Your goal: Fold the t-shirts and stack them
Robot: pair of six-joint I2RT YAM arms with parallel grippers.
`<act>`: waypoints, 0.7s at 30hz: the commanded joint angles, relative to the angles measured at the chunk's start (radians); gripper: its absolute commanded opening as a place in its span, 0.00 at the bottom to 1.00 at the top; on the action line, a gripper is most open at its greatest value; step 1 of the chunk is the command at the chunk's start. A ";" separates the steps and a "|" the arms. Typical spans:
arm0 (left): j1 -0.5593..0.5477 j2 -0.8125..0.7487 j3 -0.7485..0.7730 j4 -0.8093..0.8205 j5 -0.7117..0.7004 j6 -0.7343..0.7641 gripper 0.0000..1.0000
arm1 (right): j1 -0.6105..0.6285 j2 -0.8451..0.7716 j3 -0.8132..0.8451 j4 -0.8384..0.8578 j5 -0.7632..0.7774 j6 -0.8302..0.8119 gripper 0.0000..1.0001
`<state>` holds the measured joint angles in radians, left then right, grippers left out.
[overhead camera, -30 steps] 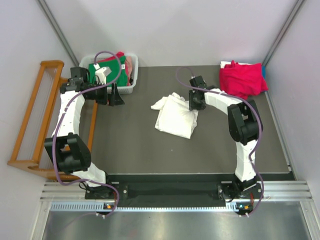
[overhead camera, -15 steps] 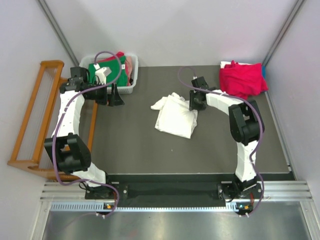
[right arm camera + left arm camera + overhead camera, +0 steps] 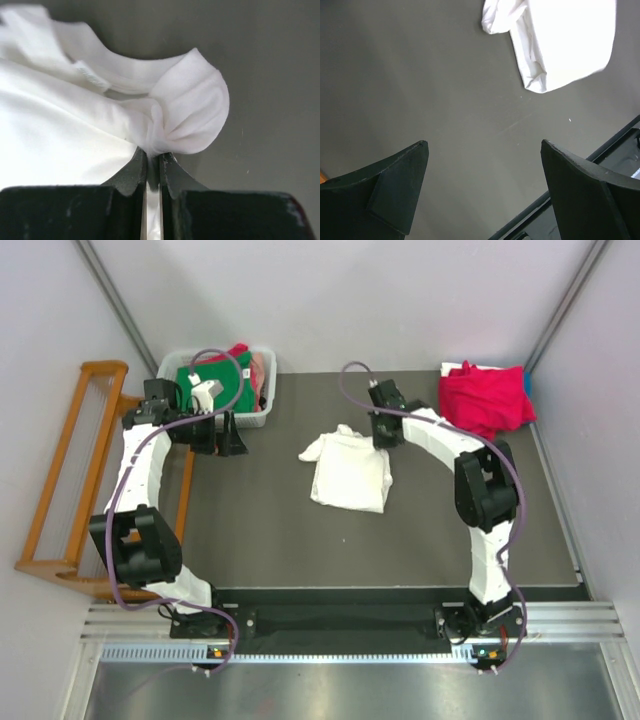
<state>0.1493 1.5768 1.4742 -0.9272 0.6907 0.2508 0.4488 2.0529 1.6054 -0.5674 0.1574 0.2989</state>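
A white t-shirt (image 3: 348, 468) lies mostly flat in the middle of the dark table; it also shows in the left wrist view (image 3: 560, 45) and the right wrist view (image 3: 75, 125). My right gripper (image 3: 384, 432) (image 3: 153, 159) is shut on a bunched fold at the shirt's far right edge. A heap of crimson t-shirts (image 3: 484, 397) sits at the back right corner. A green t-shirt (image 3: 222, 382) and red ones fill the white basket (image 3: 256, 416) at the back left. My left gripper (image 3: 222, 436) (image 3: 485, 150) hovers open over bare table in front of the basket, holding nothing.
An orange wooden rack (image 3: 70, 475) stands along the table's left edge. Grey walls close in the back and sides. A black rail (image 3: 350, 620) carrying the arm bases runs along the near edge.
My right gripper closed on the white shirt's edge and moved toward the back, pulling the cloth with it. The left arm stayed still.
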 commanded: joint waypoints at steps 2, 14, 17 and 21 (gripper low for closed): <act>0.001 -0.021 0.000 0.047 0.013 -0.021 0.98 | -0.010 0.024 0.454 -0.109 0.076 -0.093 0.00; -0.001 -0.040 -0.029 0.045 -0.010 0.002 0.98 | -0.274 0.024 0.707 -0.114 0.178 0.019 0.00; 0.001 -0.038 -0.032 0.044 -0.003 0.002 0.98 | -0.324 -0.040 0.614 -0.080 0.351 0.054 0.00; -0.001 -0.044 -0.046 0.036 -0.002 0.011 0.98 | -0.416 -0.105 0.553 -0.028 0.381 0.100 0.00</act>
<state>0.1493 1.5768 1.4464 -0.9165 0.6724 0.2382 0.0933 2.0907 2.1674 -0.6846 0.4103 0.3275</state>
